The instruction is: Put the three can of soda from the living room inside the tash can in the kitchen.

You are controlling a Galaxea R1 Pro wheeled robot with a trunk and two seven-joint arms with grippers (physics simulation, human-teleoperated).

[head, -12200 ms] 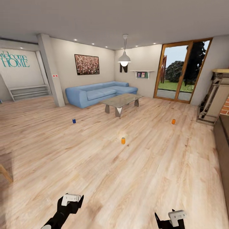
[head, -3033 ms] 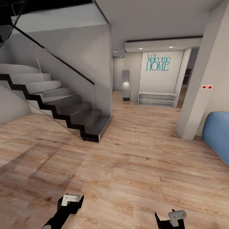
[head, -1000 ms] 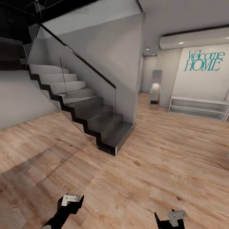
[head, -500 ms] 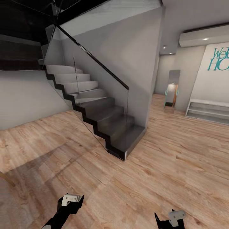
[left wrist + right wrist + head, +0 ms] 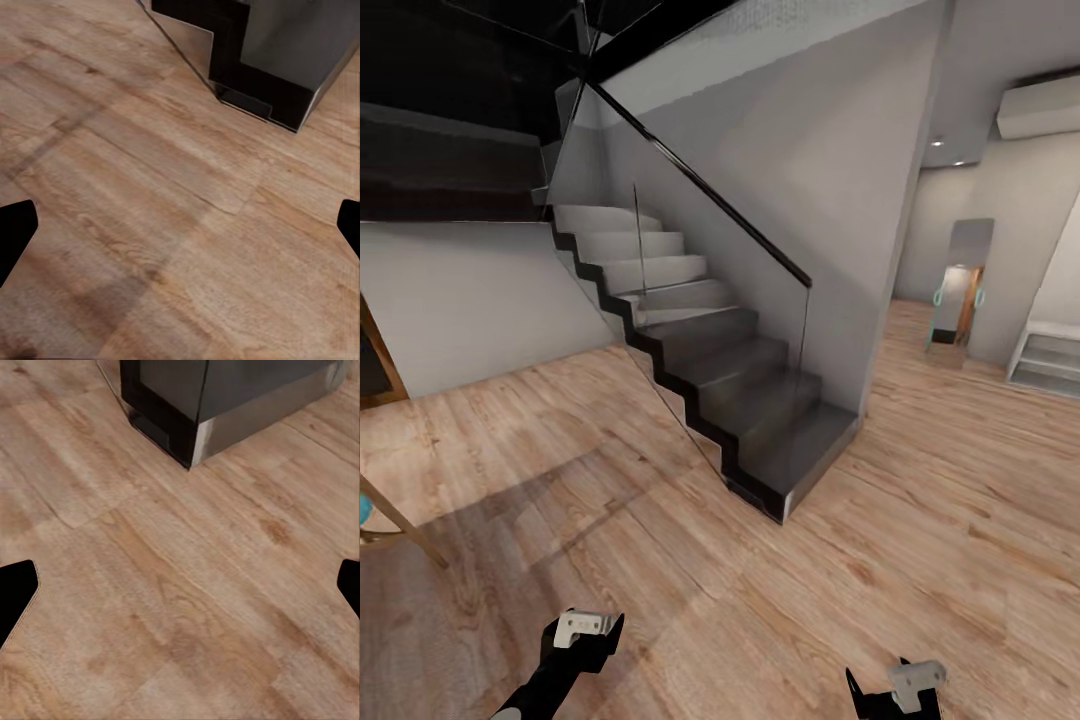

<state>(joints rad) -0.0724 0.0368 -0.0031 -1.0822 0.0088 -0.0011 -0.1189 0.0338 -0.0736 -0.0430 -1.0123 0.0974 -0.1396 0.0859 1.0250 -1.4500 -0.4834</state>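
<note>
The soda cans and the trash can are out of view. At the bottom of the head view my left gripper (image 5: pixel 582 634) and my right gripper (image 5: pixel 905 686) hang low over the wooden floor (image 5: pixel 660 560). In the left wrist view the left gripper (image 5: pixel 180 232) stands open, its dark fingertips (image 5: pixel 13 232) far apart with only floorboards between them. The right gripper (image 5: pixel 180 592) is open in the same way, with bare floor between its fingertips (image 5: pixel 15 592).
A dark staircase (image 5: pixel 740 390) with a glass railing rises ahead, its bottom step (image 5: pixel 805 470) closest to me. A slanted wooden leg (image 5: pixel 400 522) juts in at the left. A hallway with a tall mirror (image 5: pixel 960 285) and a white shelf (image 5: pixel 1050 362) lies to the right.
The camera has turned left: the staircase slid right in the picture, the Welcome Home wall left the view, and a wooden leg came in at the left. Both grippers hold the same pose.
</note>
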